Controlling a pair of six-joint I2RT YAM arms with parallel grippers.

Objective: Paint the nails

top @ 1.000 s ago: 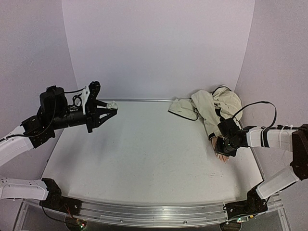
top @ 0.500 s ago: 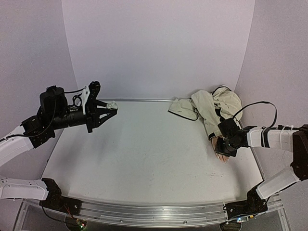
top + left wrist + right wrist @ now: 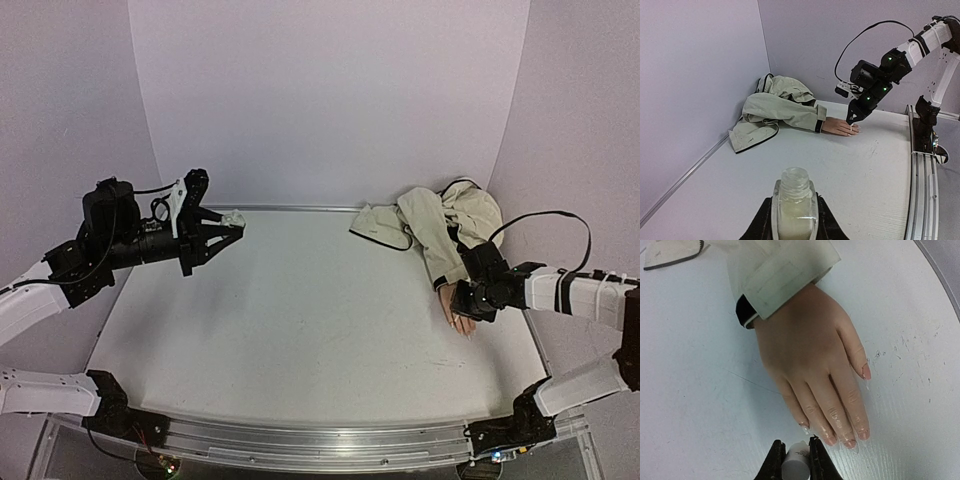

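Right wrist view: of the nails [image 3: 866, 371], one is seen pink, the rest are judged unpainted; a white cap [image 3: 797, 456] is clamped by the right tool [image 3: 796, 461], a bottle [image 3: 795, 197] by the left tool [image 3: 795, 222].

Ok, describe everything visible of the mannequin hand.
The mannequin hand is peach, smooth like plastic, lying palm down on the white table, fingers straight and together. Its wrist enters a beige jacket sleeve with a dark inner cuff. The nails look glossy, the thumb's pinkish. The right gripper, shut on a small white cap, hangs at the fingertips; contact cannot be told.
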